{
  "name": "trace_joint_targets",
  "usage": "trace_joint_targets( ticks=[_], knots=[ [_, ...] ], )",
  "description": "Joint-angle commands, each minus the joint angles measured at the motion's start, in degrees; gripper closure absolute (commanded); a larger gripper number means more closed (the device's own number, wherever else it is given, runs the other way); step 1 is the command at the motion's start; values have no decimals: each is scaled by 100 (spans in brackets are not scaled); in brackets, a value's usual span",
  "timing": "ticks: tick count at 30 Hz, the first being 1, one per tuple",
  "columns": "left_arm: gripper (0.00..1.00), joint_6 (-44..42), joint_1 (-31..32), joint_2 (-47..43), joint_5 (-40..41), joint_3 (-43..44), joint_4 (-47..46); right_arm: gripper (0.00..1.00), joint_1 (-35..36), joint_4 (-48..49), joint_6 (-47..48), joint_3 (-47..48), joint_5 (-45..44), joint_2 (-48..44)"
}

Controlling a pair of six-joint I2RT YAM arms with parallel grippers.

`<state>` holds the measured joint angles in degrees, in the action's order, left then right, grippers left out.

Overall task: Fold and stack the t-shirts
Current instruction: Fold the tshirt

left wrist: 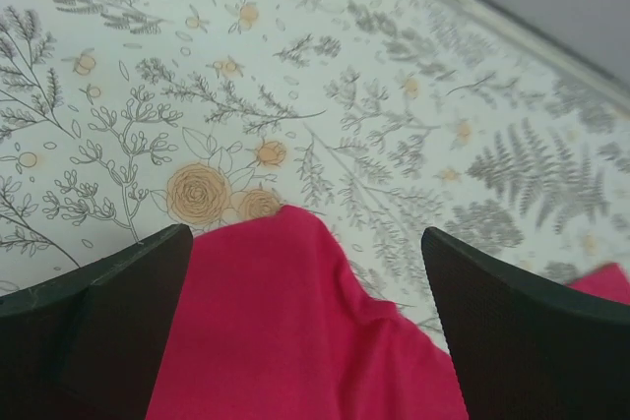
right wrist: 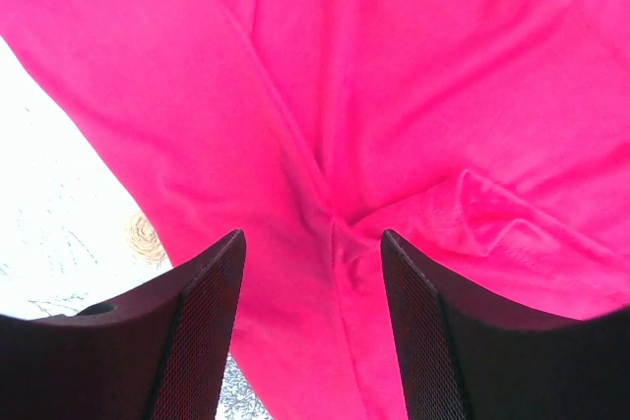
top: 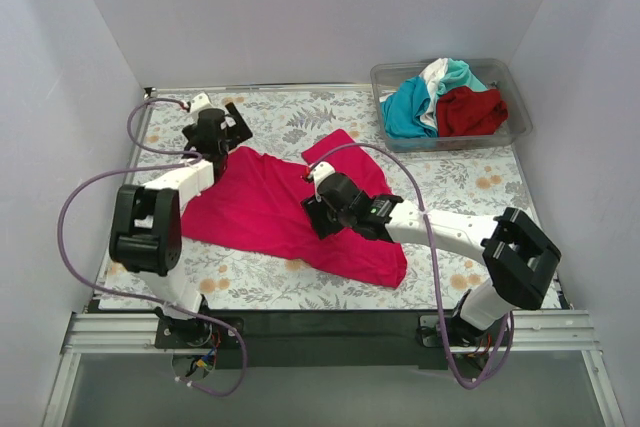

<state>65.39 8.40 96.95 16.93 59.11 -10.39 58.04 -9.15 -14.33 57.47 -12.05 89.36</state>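
The magenta-pink t-shirt [top: 270,209] lies spread and rumpled on the floral table. My left gripper [top: 224,143] is open over its far left corner; the wrist view shows that corner [left wrist: 285,322] between the open jaws. My right gripper [top: 318,209] is open above the shirt's middle, over a seam and a small fold [right wrist: 340,233]. The teal t-shirt [top: 408,109], the white t-shirt [top: 434,82] and the dark red t-shirt [top: 470,111] lie bunched in the clear plastic bin [top: 520,117].
The bin stands at the far right corner of the table. White walls close in the left, back and right sides. The floral tablecloth [top: 470,182] shows around the pink shirt. Purple cables loop beside both arms.
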Motion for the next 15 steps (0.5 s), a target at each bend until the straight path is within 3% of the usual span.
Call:
trace_joint_targets(
  ticks=[1, 15],
  knots=[
    [6, -623, 12, 491, 3, 232, -120, 48, -65, -70, 141, 107, -69, -235],
    [15, -913, -85, 1326, 47, 610, -226, 47, -645, 62, -9, -518, 115, -429]
  ],
)
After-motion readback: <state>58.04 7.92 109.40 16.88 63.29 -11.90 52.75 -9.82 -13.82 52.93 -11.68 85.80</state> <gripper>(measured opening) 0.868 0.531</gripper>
